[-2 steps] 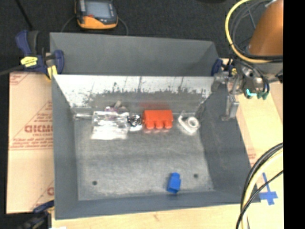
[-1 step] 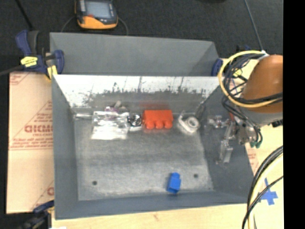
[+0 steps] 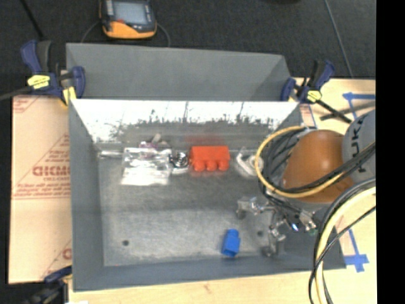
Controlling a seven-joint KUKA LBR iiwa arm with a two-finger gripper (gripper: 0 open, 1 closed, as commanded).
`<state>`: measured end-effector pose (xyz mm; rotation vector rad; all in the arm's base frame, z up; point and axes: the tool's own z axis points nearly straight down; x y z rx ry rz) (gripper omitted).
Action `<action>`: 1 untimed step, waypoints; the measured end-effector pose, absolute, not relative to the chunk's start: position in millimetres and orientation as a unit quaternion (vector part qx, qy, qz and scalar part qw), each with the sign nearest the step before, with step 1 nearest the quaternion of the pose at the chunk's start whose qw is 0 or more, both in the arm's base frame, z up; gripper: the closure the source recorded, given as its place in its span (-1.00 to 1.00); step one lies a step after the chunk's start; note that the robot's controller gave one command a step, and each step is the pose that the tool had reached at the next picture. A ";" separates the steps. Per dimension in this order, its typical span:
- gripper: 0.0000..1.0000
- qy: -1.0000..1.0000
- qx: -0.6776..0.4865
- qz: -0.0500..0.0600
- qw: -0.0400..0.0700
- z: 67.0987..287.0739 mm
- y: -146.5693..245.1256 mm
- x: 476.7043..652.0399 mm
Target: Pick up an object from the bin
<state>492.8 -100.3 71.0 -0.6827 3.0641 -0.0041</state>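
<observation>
A KUKA arm's gripper (image 3: pixel 271 240) hangs low in the near right corner of the grey metal bin (image 3: pixel 88 233), its cables looped round the orange wrist cover (image 3: pixel 316 163) above. Whether its grip is released or clenched cannot be told from this angle, and nothing can be seen held in it. A small blue cylinder (image 3: pixel 231 242) lies on the floor just to the gripper's left, apart from it, close to the near wall. Along the far wall sit a red-orange block (image 3: pixel 209 158), a clear plastic bag (image 3: pixel 145 165), a small metal piece (image 3: pixel 181 160) between them, and a white piece (image 3: pixel 245 163) to the block's right.
</observation>
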 end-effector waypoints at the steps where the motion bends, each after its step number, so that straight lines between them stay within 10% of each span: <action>1: -1.00 0.952 -0.307 -0.001 0.005 71.7 -14.3 486.4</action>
